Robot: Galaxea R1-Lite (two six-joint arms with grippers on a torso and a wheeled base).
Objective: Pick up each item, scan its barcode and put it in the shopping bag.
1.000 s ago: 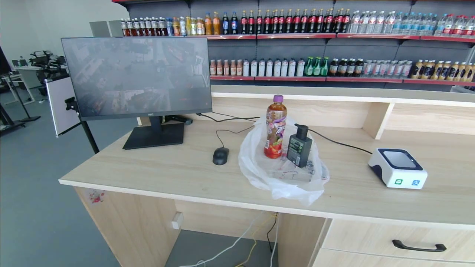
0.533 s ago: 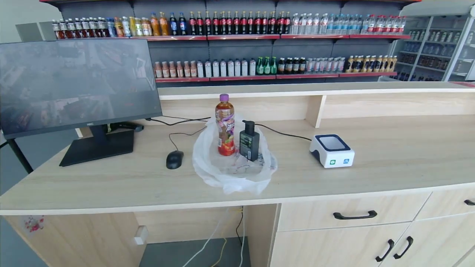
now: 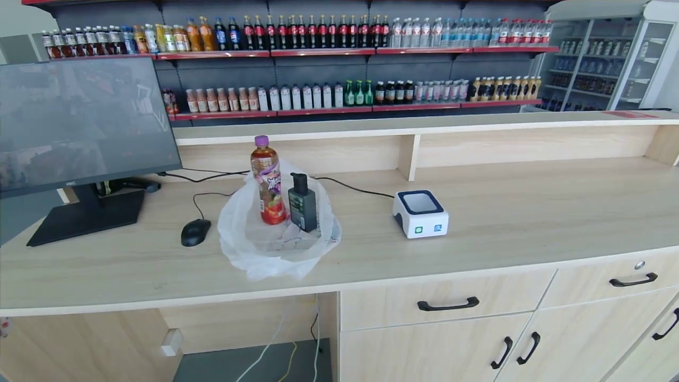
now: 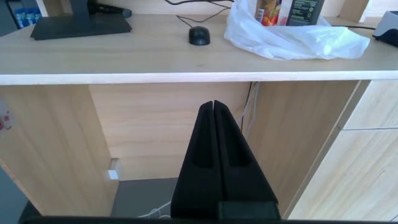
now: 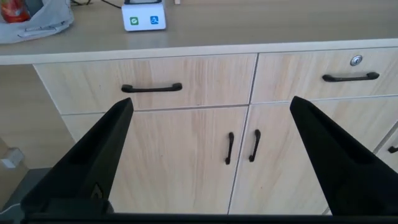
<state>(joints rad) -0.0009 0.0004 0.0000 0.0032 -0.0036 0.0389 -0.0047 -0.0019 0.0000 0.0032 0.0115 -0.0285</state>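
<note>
In front of the bench (image 3: 530,212) edge are both my hands, empty: left hand (image 4: 213,106) pressed closed, right hand (image 5: 211,101) spread wide. I should rise clear before reaching for the bottle (image 3: 268,180).

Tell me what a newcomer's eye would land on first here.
On the counter a white shopping bag holds a purple-capped drink bottle and a dark pump bottle, both upright. The white barcode scanner sits to its right, and red shelves packed with drinks line the wall behind.
</note>
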